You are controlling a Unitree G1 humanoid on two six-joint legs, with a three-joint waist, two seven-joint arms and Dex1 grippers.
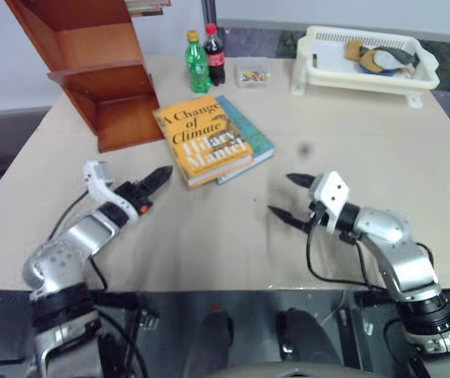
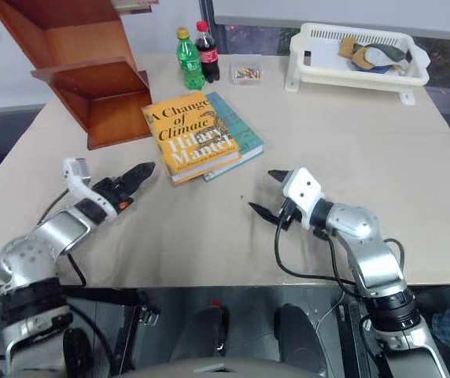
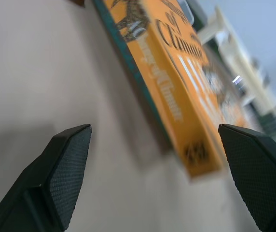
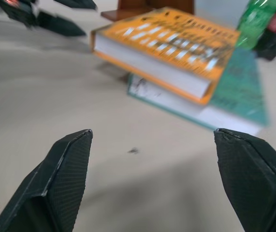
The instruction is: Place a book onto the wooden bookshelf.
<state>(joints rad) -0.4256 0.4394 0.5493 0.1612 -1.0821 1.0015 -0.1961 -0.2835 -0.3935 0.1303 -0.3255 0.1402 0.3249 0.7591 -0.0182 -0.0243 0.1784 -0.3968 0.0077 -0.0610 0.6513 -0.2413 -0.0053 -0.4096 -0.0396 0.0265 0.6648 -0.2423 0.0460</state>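
Table [image 1: 209, 236] w/ book [image 1: 203, 140] atop teal book [image 1: 250, 134]

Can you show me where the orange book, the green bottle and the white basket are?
Orange book [image 1: 201, 140], left eye view, on its cover.
Green bottle [image 1: 198, 69], left eye view, on its body.
White basket [image 1: 327, 75], left eye view, on its front wall.

A teal-blue book [image 1: 250, 135] lies flat on the tan table [image 1: 209, 236]. All the other things sit farther back on the table than this book. A green soda bottle [image 1: 197, 63] stands up straight behind it. A dark cola bottle with a red cap [image 1: 214, 55] stands right next to the green one. A small clear box with colorful bits inside [image 1: 252, 75] sits just beside the bottles. A white plastic basket [image 1: 367, 63] sits well apart from the book, near the back corner. Some things lie in it, too small to tell.
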